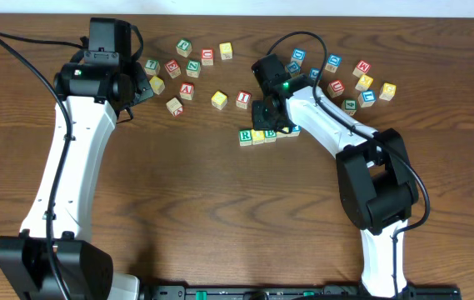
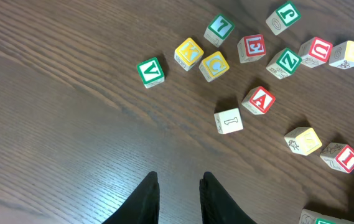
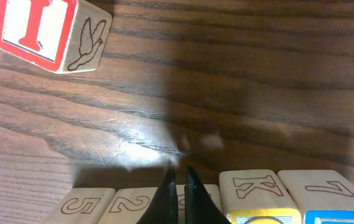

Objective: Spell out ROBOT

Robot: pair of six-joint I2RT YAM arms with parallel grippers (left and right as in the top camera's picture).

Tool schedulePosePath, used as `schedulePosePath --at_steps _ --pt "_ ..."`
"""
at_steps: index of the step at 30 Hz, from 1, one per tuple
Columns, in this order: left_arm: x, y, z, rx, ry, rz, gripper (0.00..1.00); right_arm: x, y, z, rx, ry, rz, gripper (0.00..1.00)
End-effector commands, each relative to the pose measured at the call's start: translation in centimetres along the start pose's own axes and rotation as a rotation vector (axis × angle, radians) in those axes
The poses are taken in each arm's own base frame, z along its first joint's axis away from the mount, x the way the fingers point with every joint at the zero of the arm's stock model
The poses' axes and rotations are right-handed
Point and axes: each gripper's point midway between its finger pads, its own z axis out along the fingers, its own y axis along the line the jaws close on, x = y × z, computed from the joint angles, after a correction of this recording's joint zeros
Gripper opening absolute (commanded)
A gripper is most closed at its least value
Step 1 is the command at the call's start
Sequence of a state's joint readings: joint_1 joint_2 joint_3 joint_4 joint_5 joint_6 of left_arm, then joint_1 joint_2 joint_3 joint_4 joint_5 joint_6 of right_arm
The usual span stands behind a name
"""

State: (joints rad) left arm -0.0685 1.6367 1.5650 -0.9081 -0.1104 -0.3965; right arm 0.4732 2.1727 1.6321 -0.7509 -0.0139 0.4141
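Row of blocks (image 1: 266, 134) sits mid-surface (image 1: 220, 217). The R block (image 1: 245, 136) is at its left end, and the blocks to its right touch side to side. The overhead does not give a sure reading of the later letters, and the arm covers part of the far end.

The right gripper (image 1: 266, 117) is low over the middle of that row. In the wrist view its fingers (image 3: 166, 200) are drawn almost together, with only a sliver between them and no block held. The tips are right against the row's far faces.

The left gripper (image 2: 180, 193) hangs above bare wood, fingers (image 2: 147, 202) spread and holding nothing. The loose blocks (image 2: 259, 100) lie scattered ahead of it. A second scatter (image 1: 361, 83) lies at the far right.

The red I block (image 3: 40, 31) sits apart from the row.

Handling, as judged:
- The pieces look like small wooden cubes: light, rigid and not fragile.
- Their flat faces should take a pinch well.
- The smooth grain underneath means a cube will likely skate if it is nudged off-centre.
- Best hold is across two opposite side faces, low on the cube, with the fingers square to it.
- Several loose blocks sit near each other, so one with free flanks is the safer pick.
- Placing next to the tight row risks shunting its neighbours.
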Motion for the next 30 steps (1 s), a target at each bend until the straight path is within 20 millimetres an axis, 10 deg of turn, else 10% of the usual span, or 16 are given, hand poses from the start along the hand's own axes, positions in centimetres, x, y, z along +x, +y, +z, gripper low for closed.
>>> schedulePosePath --at_steps 1,14,30 --pt "0.2 0.1 0.5 -0.011 0.009 -0.009 0.22 0.3 0.2 -0.3 -0.002 0.002 0.006 0.01" --pt "0.2 0.1 0.5 -0.011 0.009 -0.009 0.23 -3.2 -0.3 -1.8 -0.03 -0.085 0.026 0.06" --pt "0.2 0.1 0.5 -0.011 0.01 -0.009 0.23 -2.0 -2.4 -0.8 0.036 -0.047 0.045 0.02"
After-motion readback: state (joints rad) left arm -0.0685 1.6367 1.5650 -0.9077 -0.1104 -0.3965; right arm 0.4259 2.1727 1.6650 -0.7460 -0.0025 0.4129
